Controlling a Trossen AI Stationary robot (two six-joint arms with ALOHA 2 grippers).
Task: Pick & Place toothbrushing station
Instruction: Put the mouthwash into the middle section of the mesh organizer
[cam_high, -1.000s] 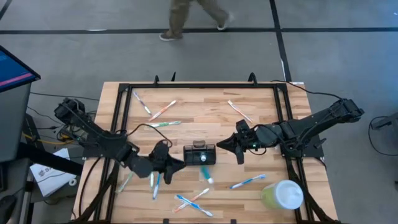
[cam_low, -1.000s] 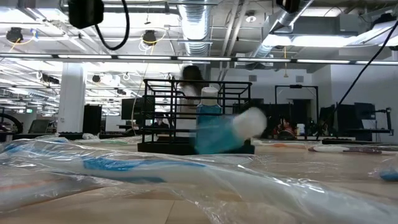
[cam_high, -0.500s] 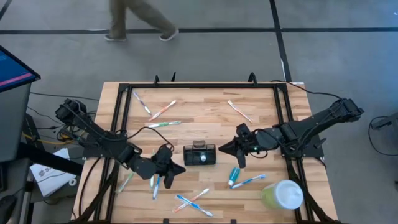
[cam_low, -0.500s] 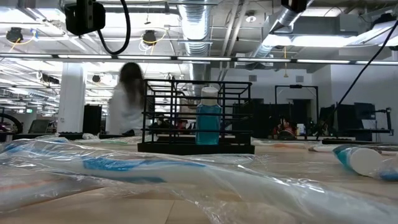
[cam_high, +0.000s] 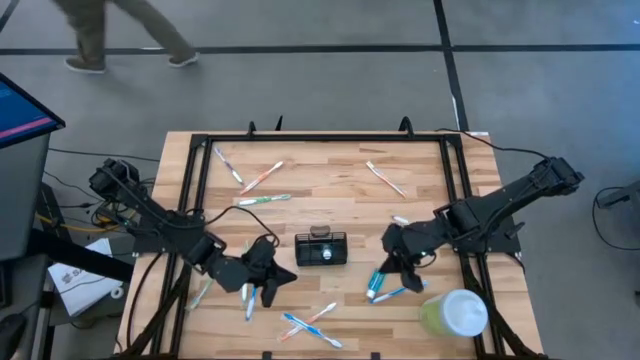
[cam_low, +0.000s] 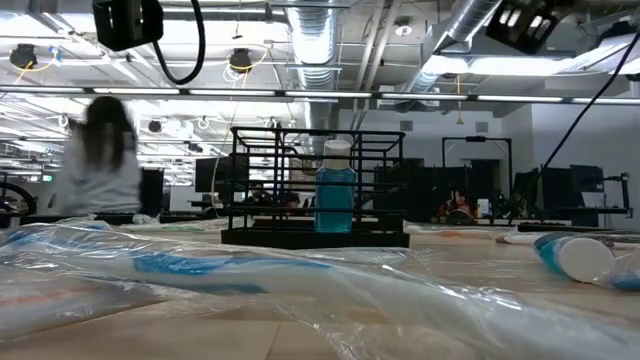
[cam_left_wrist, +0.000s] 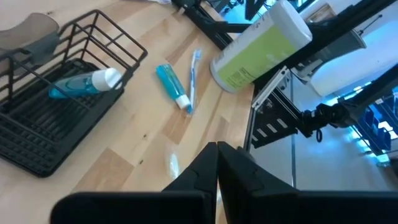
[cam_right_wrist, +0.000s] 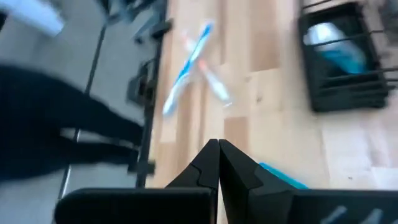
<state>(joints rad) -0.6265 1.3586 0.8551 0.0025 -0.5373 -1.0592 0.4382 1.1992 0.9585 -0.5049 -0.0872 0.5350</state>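
Observation:
The toothbrushing station is a small black wire holder (cam_high: 320, 248) standing on its base at the table's middle, with a blue bottle (cam_low: 335, 195) upright inside it. It also shows in the left wrist view (cam_left_wrist: 56, 118) and the right wrist view (cam_right_wrist: 345, 62). My left gripper (cam_high: 285, 277) is shut and empty, just left of the holder and nearer the table's near edge. My right gripper (cam_high: 390, 268) is shut, to the holder's right, well above a blue toothpaste tube (cam_high: 378, 284) that lies flat on the table. My right gripper's shut fingers (cam_right_wrist: 219, 155) point down at a slant well above the blue tube (cam_right_wrist: 280, 174), which lies flat on the table.
Several toothbrushes lie about the table, some at the near edge (cam_high: 310, 322), some at the far side (cam_high: 262, 178), one by the tube (cam_high: 405, 291). A pale green cup with a white lid (cam_high: 455, 313) lies at the near right corner. A black frame borders the table (cam_high: 330, 138). A person walks beyond the far side.
The blue tube has gone from just in front of the holder toward the table's right edge and now lies still there. My right gripper has gone toward the near edge, down toward the tube, turning its fingers that way. My left gripper has drawn slightly toward the near edge.

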